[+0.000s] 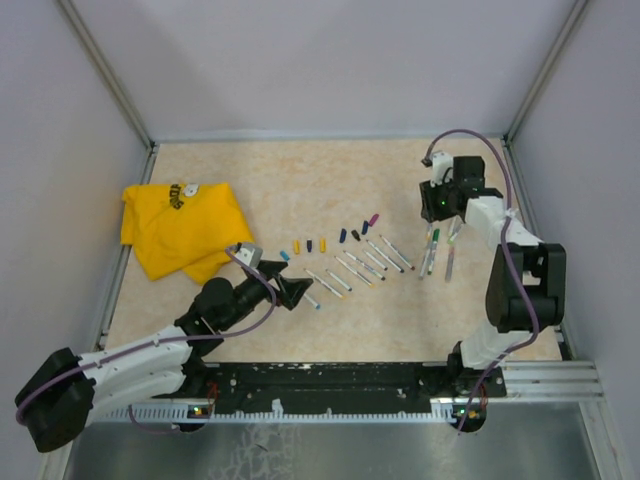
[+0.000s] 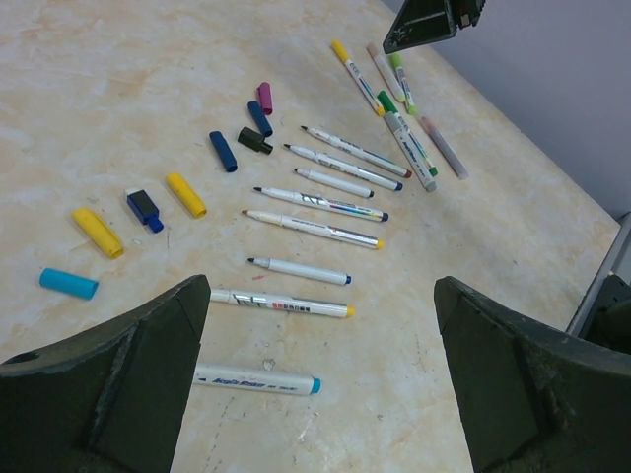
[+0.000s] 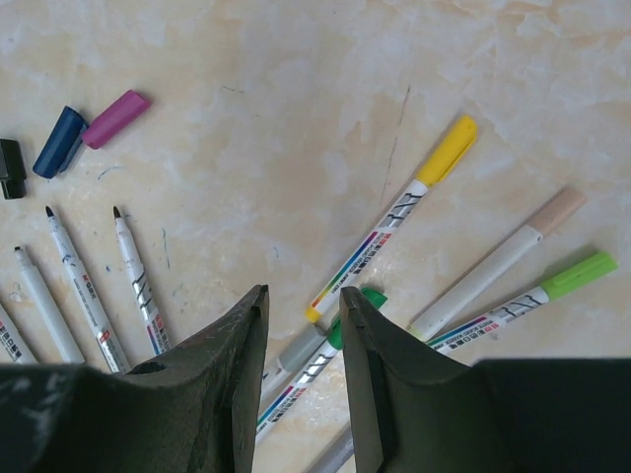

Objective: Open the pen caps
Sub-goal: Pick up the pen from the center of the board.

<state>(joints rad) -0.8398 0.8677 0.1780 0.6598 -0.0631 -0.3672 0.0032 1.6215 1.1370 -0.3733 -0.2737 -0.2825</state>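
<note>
Loose pen caps lie in a slanted row mid-table. In the left wrist view they are cyan, yellow, dark blue, black and magenta. Below them lie several uncapped pens. My left gripper is wide open and empty above the nearest pens. My right gripper hovers with a narrow empty gap over capped pens. Their caps are yellow, beige, light green, green and grey.
A crumpled yellow cloth lies at the table's left side. Grey walls enclose the table on three sides. A black rail runs along the near edge.
</note>
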